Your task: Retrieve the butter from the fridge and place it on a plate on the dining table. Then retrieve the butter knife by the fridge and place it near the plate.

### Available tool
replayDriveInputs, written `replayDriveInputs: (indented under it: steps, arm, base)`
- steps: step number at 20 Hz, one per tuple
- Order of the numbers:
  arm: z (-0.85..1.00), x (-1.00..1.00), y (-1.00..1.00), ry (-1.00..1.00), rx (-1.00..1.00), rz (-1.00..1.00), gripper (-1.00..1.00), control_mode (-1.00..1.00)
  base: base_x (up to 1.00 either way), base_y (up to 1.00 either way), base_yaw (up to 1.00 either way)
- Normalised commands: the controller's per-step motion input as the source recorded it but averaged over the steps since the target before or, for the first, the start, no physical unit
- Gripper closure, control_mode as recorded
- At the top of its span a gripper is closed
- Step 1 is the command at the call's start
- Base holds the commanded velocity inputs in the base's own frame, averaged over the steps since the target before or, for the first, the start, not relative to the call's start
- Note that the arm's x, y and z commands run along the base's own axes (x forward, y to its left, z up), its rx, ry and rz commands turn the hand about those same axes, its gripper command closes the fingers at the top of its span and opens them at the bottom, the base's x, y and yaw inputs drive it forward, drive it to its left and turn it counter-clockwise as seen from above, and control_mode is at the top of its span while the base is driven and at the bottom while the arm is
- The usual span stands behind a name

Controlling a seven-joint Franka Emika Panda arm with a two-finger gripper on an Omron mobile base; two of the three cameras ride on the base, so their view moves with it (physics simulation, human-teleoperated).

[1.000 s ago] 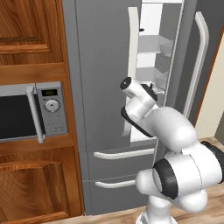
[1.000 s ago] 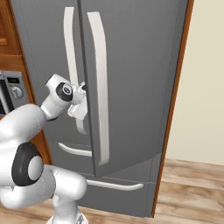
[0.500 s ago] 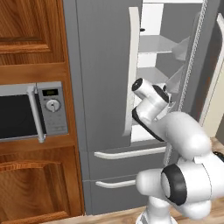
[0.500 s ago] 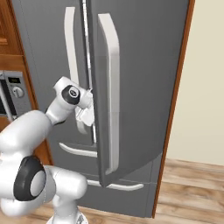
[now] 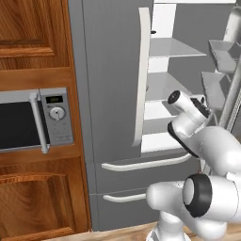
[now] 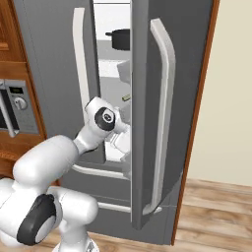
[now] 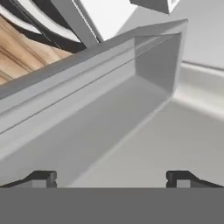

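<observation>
- The left base view takes in a silver microwave set in brown wood cabinets at the left, beside the tall grey French-door fridge, whose right door stands open on white inner walls and glass shelves.
- The right base view looks past the edge of the open grey door and shows a dark pot on an upper shelf, plus a small pale yellow-olive stick on a middle shelf, probably the butter, though it is too small to be certain.
- That stick lies above and just beyond the white arm's two-finger gripper, apart from it.
- The hand view shows a grey door bin close ahead, with the dark fingertips spread wide and nothing between them.
</observation>
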Motion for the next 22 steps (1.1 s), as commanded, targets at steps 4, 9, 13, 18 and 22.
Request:
replayDriveInputs:
  steps: [4, 9, 13, 18, 22]
  arm:
    - [0.00, 0.00, -1.00, 0.02, 0.02, -0.06, -1.00, -1.00]
    - [-0.02, -0.14, -0.91, 0.00, 0.07, -0.04, -1.00, -1.00]
    - [-0.02, -0.57, 0.68, 0.00, 0.08, 0.05, -1.00, -1.00]
    - [0.00, -0.14, 1.00, -0.04, 0.00, 0.29, -1.00, -1.00]
    - [0.02, 0.58, 0.88, -0.18, 0.26, 0.38, -1.00, -1.00]
  base:
    - [0.00, 0.00, 0.00]
    - [0.00, 0.00, 0.00]
    - [0.00, 0.00, 0.00]
    - [0.00, 0.00, 0.00]
    - [0.00, 0.00, 0.00]
